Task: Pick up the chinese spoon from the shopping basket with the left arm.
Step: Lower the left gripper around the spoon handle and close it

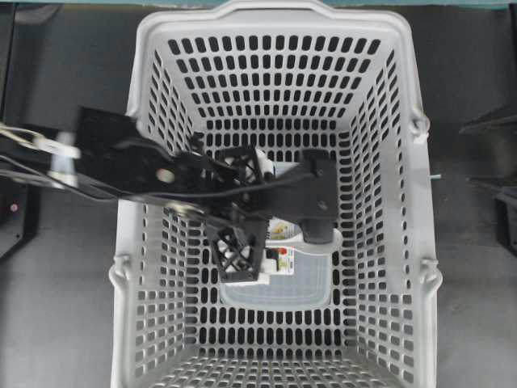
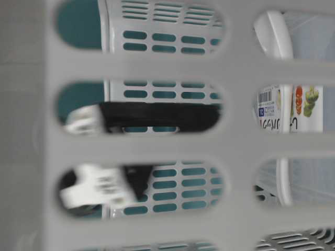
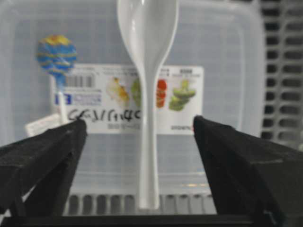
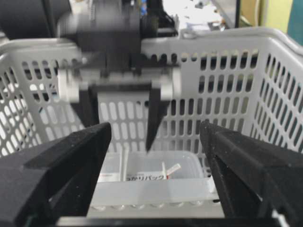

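The white chinese spoon (image 3: 147, 71) lies on a clear lidded box, bowl away from my left wrist camera and handle toward it. My left gripper (image 3: 138, 120) is open. Its fingers stand on either side of the handle and do not touch it. In the overhead view the left arm reaches in over the left rim of the light-grey shopping basket (image 1: 420, 202), with its gripper (image 1: 262, 220) above the box and the spoon mostly hidden under it. Through a basket slot the spoon (image 2: 276, 36) shows at table level. My right gripper (image 4: 155, 127) is open and empty.
The clear food box (image 1: 275, 291) with a printed label lies on the basket floor. A thin white stick with a blue-yellow round end (image 3: 57, 54) lies on the box, left of the spoon. Slotted basket walls stand close on all sides. Dark equipment (image 1: 493, 121) sits outside the right rim.
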You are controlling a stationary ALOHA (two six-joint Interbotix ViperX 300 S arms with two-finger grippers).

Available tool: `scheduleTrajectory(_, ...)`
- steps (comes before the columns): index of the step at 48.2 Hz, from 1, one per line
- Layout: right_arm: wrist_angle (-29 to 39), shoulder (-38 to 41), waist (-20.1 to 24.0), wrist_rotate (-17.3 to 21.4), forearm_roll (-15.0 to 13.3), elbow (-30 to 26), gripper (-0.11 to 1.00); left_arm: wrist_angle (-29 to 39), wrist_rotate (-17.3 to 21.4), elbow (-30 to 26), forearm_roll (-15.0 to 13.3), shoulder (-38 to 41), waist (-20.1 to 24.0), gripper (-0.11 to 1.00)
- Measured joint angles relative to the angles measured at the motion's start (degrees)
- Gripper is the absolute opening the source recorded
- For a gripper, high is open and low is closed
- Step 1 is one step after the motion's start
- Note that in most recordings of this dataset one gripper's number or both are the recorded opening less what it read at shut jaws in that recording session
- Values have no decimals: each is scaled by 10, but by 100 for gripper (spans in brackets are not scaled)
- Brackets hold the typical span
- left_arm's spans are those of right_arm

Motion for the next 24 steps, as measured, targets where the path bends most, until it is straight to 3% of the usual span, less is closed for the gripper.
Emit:
scheduleTrajectory(14,0,-4,-1,1,0,0,73,-2,4,-4,0,38,-16,87)
scheduleTrajectory(24,0,-4,-1,1,0,-1,73,-43,-1,9,-1,52,-13,86)
